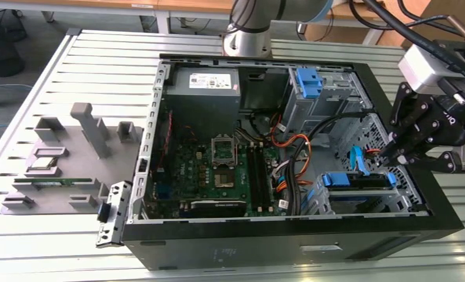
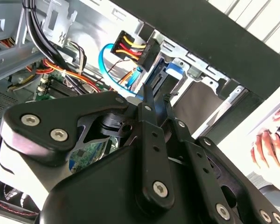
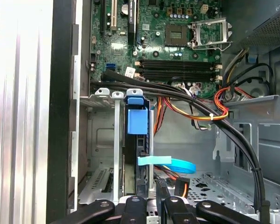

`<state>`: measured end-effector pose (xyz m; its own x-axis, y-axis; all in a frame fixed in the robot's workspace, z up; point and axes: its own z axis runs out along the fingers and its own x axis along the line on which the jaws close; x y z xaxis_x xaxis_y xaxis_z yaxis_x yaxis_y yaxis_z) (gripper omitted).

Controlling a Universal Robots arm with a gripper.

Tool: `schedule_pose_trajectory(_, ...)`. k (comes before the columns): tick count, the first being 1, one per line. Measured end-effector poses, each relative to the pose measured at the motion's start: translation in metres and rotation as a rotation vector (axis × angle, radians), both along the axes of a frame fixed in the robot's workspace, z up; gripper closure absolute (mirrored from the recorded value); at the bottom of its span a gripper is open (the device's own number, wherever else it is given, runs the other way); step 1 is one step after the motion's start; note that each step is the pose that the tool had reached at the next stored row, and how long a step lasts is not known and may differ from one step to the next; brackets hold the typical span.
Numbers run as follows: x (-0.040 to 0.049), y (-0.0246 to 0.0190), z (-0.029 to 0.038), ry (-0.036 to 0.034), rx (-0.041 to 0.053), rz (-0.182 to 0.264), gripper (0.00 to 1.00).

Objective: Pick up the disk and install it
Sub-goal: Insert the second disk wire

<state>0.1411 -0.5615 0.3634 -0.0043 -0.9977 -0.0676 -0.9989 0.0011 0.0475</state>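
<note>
The disk (image 1: 356,180) sits edge-on in the drive bay at the front corner of the open computer case (image 1: 177,235), on the exterior view's right. Its blue plastic rail faces up. In the first wrist view the disk's blue rail tab (image 3: 136,121) stands between the bay's metal walls, with the dark drive body below it. My gripper (image 1: 384,155) hangs just above the bay, fingers slightly apart and nothing visibly between them. In the second wrist view the fingertips (image 2: 147,95) point at the blue rail (image 2: 170,70), a short way off it.
A blue data cable (image 3: 170,163) and a power plug with yellow, red and black wires (image 2: 133,49) lie close to the fingers. Black cable bundles (image 3: 177,91) cross the motherboard. A grey parts fixture (image 1: 67,158) stands outside the case. A person's hand (image 2: 270,144) is beyond the case wall.
</note>
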Motion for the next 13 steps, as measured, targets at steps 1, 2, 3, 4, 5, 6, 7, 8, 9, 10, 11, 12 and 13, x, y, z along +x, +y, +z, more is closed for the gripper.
schedule_pose_trajectory(1, 0.0005, 0.0001, 0.0, 0.0, 0.0, 0.0, 0.76)
schedule_pose_trajectory(2, 0.0006, 0.0001, 0.0, 0.0, 0.0, 0.0, 0.76)
schedule_pose_trajectory(3, 0.0007, 0.0002, -0.0001, 0.0, 0.0001, 0.0, 0.76)
schedule_pose_trajectory(4, 0.0008, 0.0006, 0.0, 0.0, 0.0, 0.0, 0.76)
schedule_pose_trajectory(5, 0.001, 0.0015, 0.0, 0.0, 0.0, 0.0, 0.76)
schedule_pose_trajectory(6, 0.0012, 0.0019, 0.0, 0.0, 0.0, 0.0, 0.76)
schedule_pose_trajectory(7, 0.0014, 0.0024, 0.0, 0.0, 0.0001, 0.0, 0.76)
schedule_pose_trajectory(8, 0.0015, 0.0029, -0.0001, 0.0, 0.0001, 0.0, 0.76)
schedule_pose_trajectory(9, 0.0016, 0.0037, -0.0001, 0.0, 0.0001, 0.0, 0.76)
schedule_pose_trajectory(10, 0.0017, 0.0043, 0.0, 0.0, 0.0, 0.0, 0.76)
schedule_pose_trajectory(11, 0.0017, 0.0043, 0.0, 0.0, 0.0001, 0.0, 0.76)
schedule_pose_trajectory(12, 0.0017, 0.0043, 0.0, 0.0, 0.0, 0.0, 0.76)
schedule_pose_trajectory(13, 0.0018, 0.0043, 0.0, 0.0, 0.0001, 0.0, 0.76)
